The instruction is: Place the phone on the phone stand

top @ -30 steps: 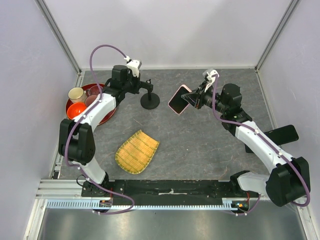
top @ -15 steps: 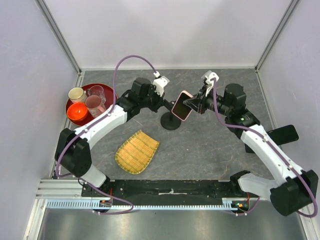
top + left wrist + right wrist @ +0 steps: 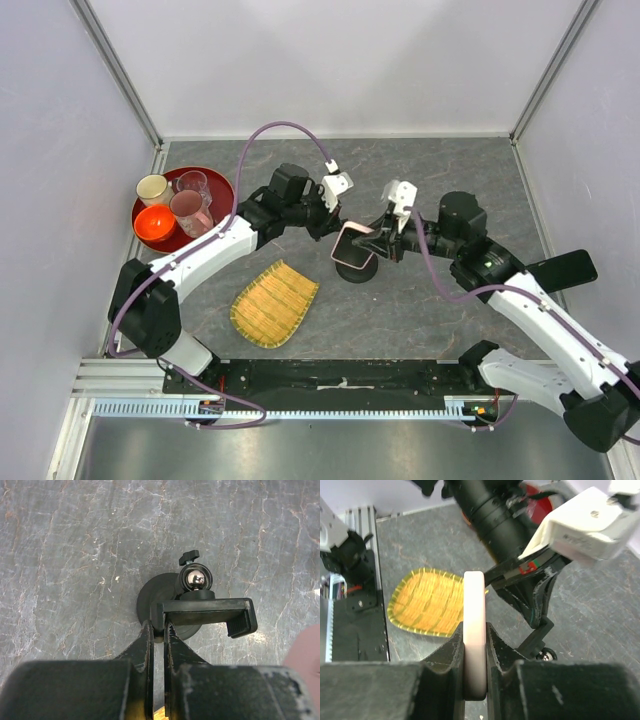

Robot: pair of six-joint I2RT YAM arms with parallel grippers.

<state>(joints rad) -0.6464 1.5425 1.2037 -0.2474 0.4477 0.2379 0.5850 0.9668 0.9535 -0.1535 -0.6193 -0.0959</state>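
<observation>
The phone (image 3: 350, 248), black screen with a pale pink rim, hangs tilted at mid-table in my right gripper (image 3: 373, 243), which is shut on its edge. The right wrist view shows it edge-on (image 3: 474, 605) between the jaws of that gripper (image 3: 475, 636). The phone stand (image 3: 361, 272) is right under it, with its disc base on the table. My left gripper (image 3: 334, 222) is shut on the left end of the stand's clamp bar (image 3: 205, 611), pinching it (image 3: 159, 629). A pink corner of the phone (image 3: 306, 652) shows just right of the clamp.
A red tray (image 3: 218, 222) with several cups sits at the back left. A woven bamboo mat (image 3: 275, 302) lies in front of the left arm and also shows in the right wrist view (image 3: 427, 602). A flat black object (image 3: 566, 268) lies at the right edge.
My left arm has carried the stand from the back left to mid-table. My right arm has swung the phone toward the front, right over the stand.
</observation>
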